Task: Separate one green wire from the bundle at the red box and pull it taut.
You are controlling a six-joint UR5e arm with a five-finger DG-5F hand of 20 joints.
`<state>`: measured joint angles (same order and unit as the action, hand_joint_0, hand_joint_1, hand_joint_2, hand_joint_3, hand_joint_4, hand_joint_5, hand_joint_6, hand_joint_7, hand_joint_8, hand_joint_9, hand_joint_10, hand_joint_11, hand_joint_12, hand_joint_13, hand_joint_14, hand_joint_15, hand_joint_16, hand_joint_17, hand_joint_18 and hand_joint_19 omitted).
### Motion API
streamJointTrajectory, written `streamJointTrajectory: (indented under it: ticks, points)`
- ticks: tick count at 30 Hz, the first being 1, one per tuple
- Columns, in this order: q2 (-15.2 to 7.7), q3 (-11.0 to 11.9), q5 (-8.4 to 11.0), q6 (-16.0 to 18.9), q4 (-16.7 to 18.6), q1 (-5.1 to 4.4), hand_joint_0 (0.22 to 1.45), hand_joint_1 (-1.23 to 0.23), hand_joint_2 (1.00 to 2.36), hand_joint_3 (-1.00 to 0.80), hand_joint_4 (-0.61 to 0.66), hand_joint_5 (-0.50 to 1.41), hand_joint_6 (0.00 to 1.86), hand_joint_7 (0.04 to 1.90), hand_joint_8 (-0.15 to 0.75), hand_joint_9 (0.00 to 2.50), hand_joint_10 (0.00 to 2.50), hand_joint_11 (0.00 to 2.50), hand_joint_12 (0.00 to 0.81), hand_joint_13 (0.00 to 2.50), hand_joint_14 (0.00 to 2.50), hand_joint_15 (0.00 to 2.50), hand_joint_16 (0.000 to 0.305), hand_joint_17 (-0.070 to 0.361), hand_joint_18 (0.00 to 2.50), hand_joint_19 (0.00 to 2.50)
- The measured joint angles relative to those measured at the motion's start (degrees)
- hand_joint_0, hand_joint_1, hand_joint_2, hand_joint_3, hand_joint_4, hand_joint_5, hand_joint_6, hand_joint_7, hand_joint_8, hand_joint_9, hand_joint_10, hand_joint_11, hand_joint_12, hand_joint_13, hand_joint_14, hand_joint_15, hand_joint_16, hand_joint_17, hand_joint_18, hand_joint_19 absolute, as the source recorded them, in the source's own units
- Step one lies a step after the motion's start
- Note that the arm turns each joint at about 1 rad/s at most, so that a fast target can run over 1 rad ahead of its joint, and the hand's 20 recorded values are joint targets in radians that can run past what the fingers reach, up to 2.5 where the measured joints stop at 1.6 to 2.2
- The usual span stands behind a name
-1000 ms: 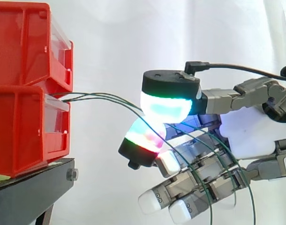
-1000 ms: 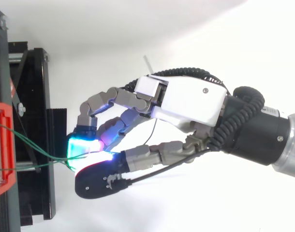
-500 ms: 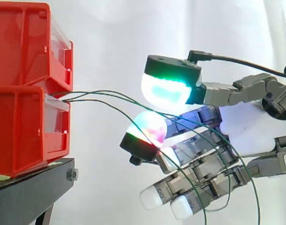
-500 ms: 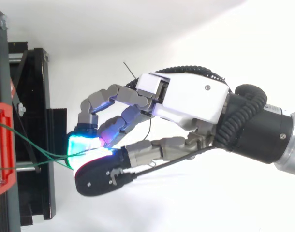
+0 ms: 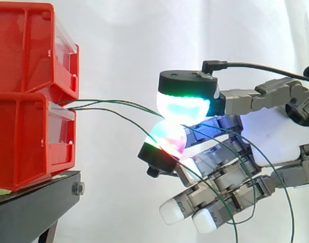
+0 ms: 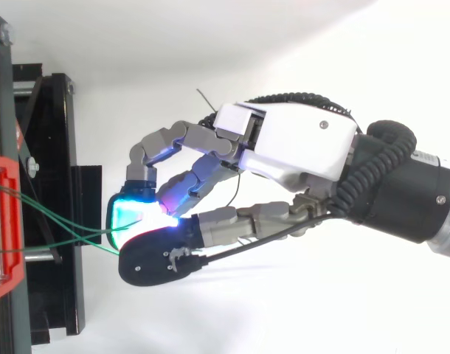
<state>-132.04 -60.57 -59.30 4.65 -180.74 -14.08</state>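
Hand [image 5: 270, 136] pinches one green wire [image 5: 129, 103] between two glowing pads [image 5: 182, 106], right of the red bins [image 5: 23, 136]; other wires [image 5: 125, 120] sag lower, looping across the curled fingers

Bins [image 5: 28, 96] at left, hand [image 5: 271, 142] at right, wires [image 5: 93, 104] strung between.
I see two bins stacked on the stand [image 5: 38, 200] at the left, with the curtain [image 5: 124, 45] behind. The wires leave the lower bin's front and run right to the hand, where the uppermost wire [image 5: 137, 105] sits nipped between two fingertips [image 5: 182, 106]; the rest droop across the lower fingers.
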Motion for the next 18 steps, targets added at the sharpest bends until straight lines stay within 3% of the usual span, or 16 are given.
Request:
streamJointTrajectory:
  ticks: [4,7,10,12,15,18]
  points:
    - [0.0,0.0,-0.03,0.0,-0.3,0.12,0.66,-0.82,1.01,-0.29,0.02,-0.18,0.91,1.11,0.259,0.95,0.02,0.74,0.354,0.73,0.01,0.34,0.049,0.109,0.7,0.41]
    - [0.0,0.0,-0.03,0.0,-0.4,0.25,0.67,-0.83,1.0,-0.5,0.08,-0.18,0.9,1.06,0.253,0.95,0.02,0.73,0.349,0.72,0.01,0.34,0.048,0.108,0.69,0.4]
    - [0.1,0.0,-0.03,0.0,-0.5,0.39,0.6,-0.77,1.0,-0.5,0.11,-0.17,0.9,1.06,0.255,0.96,0.02,0.73,0.35,0.72,0.01,0.34,0.048,0.108,0.69,0.42]
    - [0.0,0.0,-0.03,0.0,-0.5,0.45,0.54,-0.63,1.0,-0.5,0.13,-0.16,0.89,1.08,0.274,1.01,0.02,0.71,0.363,0.75,0.01,0.34,0.05,0.112,0.72,0.42]
    - [0.0,0.0,-0.03,0.0,-0.5,0.51,0.53,-0.5,1.0,-0.5,0.12,-0.15,0.89,1.11,0.273,1.03,0.02,0.7,0.367,0.76,0.01,0.34,0.05,0.113,0.73,0.44]
    - [0.0,0.0,-0.1,0.0,-0.7,0.58,0.6,-0.51,1.0,-0.45,0.12,-0.15,0.89,1.18,0.266,1.03,0.02,0.71,0.356,0.75,0.01,0.35,0.048,0.108,0.71,0.46]
